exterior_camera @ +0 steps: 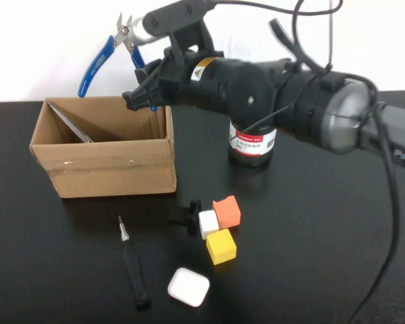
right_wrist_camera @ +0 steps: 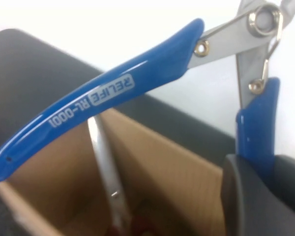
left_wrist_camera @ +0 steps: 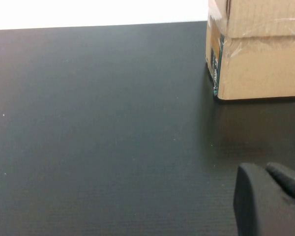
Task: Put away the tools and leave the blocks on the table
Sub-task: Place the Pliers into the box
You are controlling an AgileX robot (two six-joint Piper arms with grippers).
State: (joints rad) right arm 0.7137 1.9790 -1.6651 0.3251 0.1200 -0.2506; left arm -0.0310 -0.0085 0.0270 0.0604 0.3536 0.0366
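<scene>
My right gripper [exterior_camera: 145, 91] is shut on one handle of the blue-handled pliers [exterior_camera: 111, 50] and holds them above the back right corner of the open cardboard box [exterior_camera: 104, 158]. In the right wrist view the pliers [right_wrist_camera: 113, 98] hang over the box [right_wrist_camera: 177, 172], clamped in the gripper [right_wrist_camera: 258, 167]. The scissors [exterior_camera: 71, 125] lie inside the box, steel blade [right_wrist_camera: 105, 167] up. The black screwdriver [exterior_camera: 131, 263] lies on the table in front of the box. The orange block [exterior_camera: 227, 211], white block [exterior_camera: 208, 223] and yellow block [exterior_camera: 221, 246] sit together mid-table. My left gripper [left_wrist_camera: 265, 169] is shut, low over the table [left_wrist_camera: 113, 123] by the box.
A white rounded-square case [exterior_camera: 188, 287] lies near the front edge. A small black knob piece [exterior_camera: 184, 214] sits left of the white block. A black jar with a red-and-white label [exterior_camera: 252, 142] stands under my right arm. The box corner [left_wrist_camera: 255, 54] shows in the left wrist view.
</scene>
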